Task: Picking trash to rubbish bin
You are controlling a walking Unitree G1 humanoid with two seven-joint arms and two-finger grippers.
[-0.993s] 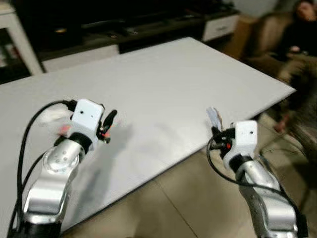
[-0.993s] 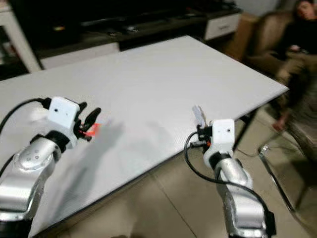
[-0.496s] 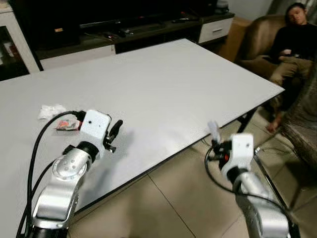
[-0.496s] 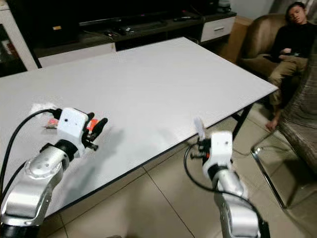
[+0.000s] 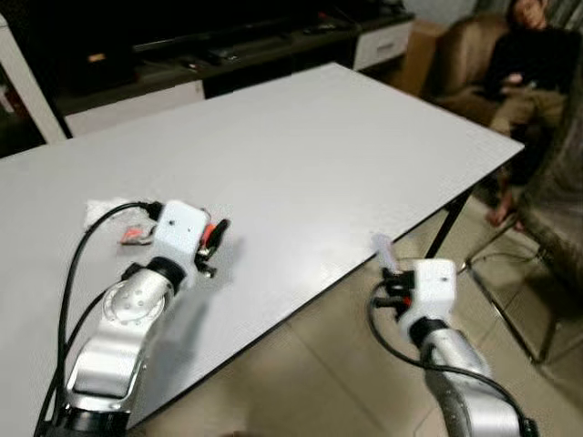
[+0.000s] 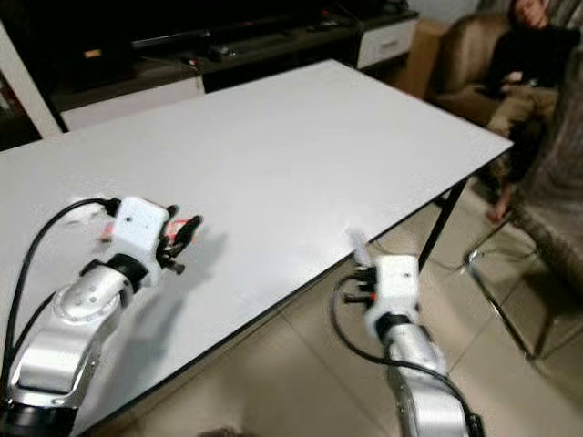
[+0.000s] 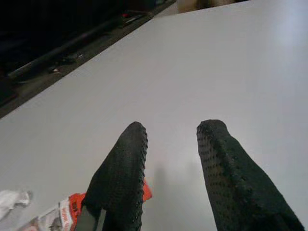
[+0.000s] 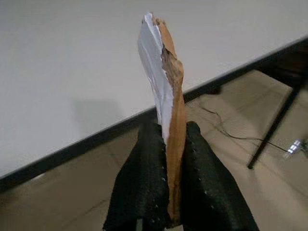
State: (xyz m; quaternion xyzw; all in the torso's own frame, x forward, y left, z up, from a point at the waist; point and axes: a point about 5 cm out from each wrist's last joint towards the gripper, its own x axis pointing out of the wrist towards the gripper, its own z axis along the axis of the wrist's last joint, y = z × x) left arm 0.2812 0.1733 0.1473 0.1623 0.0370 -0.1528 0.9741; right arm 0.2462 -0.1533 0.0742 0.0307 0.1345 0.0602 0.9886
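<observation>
My right gripper [image 8: 172, 127] is shut on a flat, torn silver-and-brown scrap [image 8: 166, 86] that stands up between its fingers. It hangs just off the white table's front edge [image 5: 364, 259], over the tiled floor, where the scrap [image 5: 383, 249] sticks up above the wrist. My left gripper [image 7: 171, 132] is open above the table, nothing between its fingers. A red-and-white wrapper [image 7: 62, 214] lies just behind and beside it on the tabletop, with a crumpled white tissue [image 5: 103, 211] a little farther off.
A person [image 5: 528, 41] sits in a brown armchair at the far right. A woven chair with a metal frame [image 5: 547, 228] stands to the right of the table's corner leg [image 5: 444, 229]. A dark TV cabinet [image 5: 182, 59] runs along the back.
The whole view has shifted as I move. My right gripper, still holding the scrap, has come from over the table's edge to off it. The left gripper stays open by the wrapper.
</observation>
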